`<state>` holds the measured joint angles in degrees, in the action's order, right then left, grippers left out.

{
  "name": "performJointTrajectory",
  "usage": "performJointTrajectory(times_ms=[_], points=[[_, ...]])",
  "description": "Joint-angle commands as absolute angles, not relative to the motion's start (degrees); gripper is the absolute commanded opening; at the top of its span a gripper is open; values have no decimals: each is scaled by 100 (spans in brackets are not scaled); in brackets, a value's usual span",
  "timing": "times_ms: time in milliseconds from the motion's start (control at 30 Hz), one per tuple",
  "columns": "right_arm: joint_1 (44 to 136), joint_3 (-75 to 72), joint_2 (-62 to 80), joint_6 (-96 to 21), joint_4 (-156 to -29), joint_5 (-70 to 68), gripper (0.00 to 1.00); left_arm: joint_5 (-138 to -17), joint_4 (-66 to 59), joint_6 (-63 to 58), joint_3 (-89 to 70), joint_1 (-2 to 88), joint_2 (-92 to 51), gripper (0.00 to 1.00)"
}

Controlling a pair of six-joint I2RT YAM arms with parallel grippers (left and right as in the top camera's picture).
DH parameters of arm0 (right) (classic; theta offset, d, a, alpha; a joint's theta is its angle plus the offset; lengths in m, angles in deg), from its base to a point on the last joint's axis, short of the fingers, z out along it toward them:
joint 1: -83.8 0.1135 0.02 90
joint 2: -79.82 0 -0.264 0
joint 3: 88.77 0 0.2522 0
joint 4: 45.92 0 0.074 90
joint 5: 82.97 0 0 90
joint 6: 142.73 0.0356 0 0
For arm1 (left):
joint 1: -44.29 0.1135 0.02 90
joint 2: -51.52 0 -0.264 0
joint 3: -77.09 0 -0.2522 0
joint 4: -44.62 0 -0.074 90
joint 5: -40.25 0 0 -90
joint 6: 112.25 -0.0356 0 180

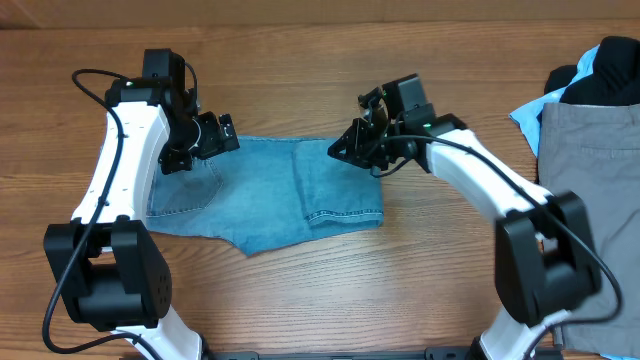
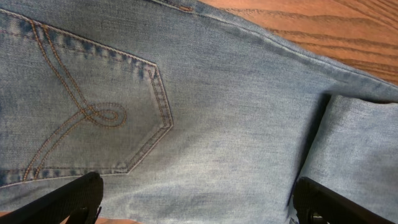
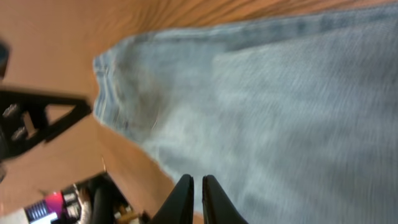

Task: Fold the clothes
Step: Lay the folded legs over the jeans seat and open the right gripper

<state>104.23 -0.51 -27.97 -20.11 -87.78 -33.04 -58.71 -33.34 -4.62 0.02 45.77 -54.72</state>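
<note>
Jeans point(image 1: 270, 195) lie part-folded at the middle of the table point(image 1: 400, 290), another fold seemingly due. Left gripper point(image 2: 196, 194) hangs spread wide over the back pocket point(image 2: 87, 118). Right gripper point(image 3: 198, 190), fingers pressed together, apparently pinches nothing. Each likely needs an edge grasp next.

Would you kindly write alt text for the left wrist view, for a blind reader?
Light-blue denim jeans fill the frame, a back pocket with looped orange stitching at left. The left gripper is open, its black fingertips at the bottom corners; wooden table shows top right.
</note>
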Motion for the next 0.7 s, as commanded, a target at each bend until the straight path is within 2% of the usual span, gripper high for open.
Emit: performJointTrajectory(times_ms=[0,167,300,467,567,667], points=[[10580,-92,-2694,-2712,-9202,-3250,10,-5833,-3290,-444,-18,4538,-5319,100],[10895,-495,-2703,-2675,-9114,-3243,16,-5833,-3253,-444,-18,4538,-5319,100],[11232,-829,-2707,-2083,-8723,-2928,21,-5833,-3258,-444,-18,4538,-5319,100],[11457,-1227,-2913,-1272,-8161,-2839,22,-5827,-3303,-449,-18,4538,-5319,100],[11459,-1334,-3190,-999,-8115,-2863,18,-5811,-3362,-451,-18,4538,-5319,100],[11326,-1354,-3466,-761,-8072,-3079,6,-5811,-3382,-556,-18,4538,-5319,100]])
